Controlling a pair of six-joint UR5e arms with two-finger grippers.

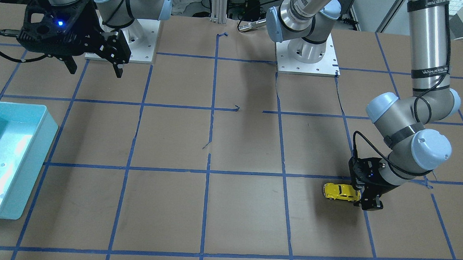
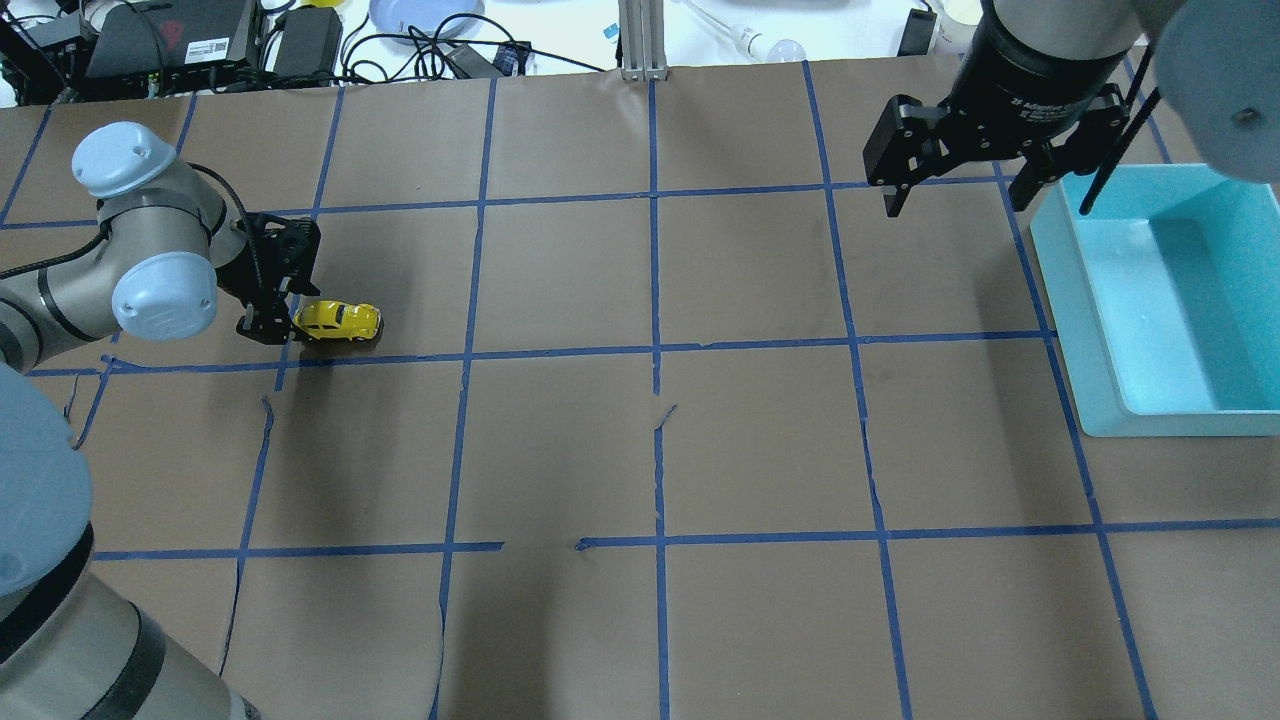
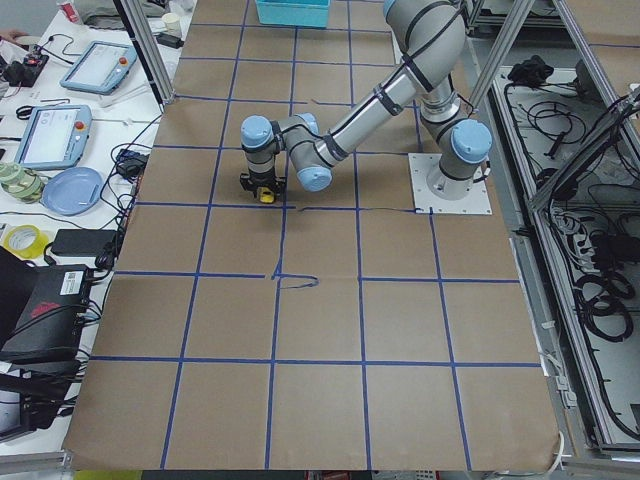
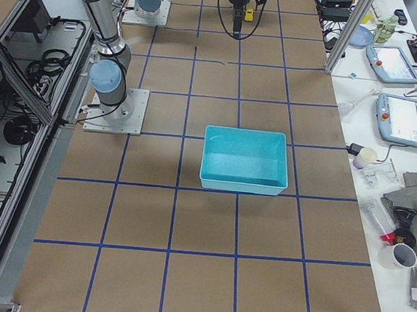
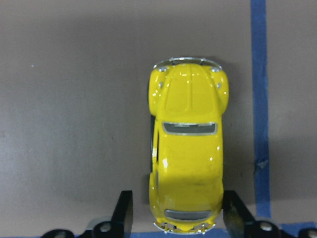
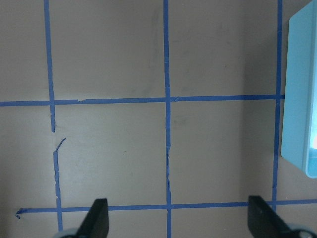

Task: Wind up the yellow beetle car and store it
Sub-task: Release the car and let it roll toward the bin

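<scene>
Low, left gripper (image 5: 179, 198) astride yellow car (image 5: 187, 148)

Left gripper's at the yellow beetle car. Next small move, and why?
Probably shut the left gripper on the yellow beetle car. The wrist view shows its fingers flanking one end of the car with a gap visible beside it, so it looks aligned but not yet gripping.

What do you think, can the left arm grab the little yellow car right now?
Probably yes. The left gripper is open, down at the yellow beetle car, with its fingers on either side of the body. Nothing else lies between them, so closing should catch it.
</scene>
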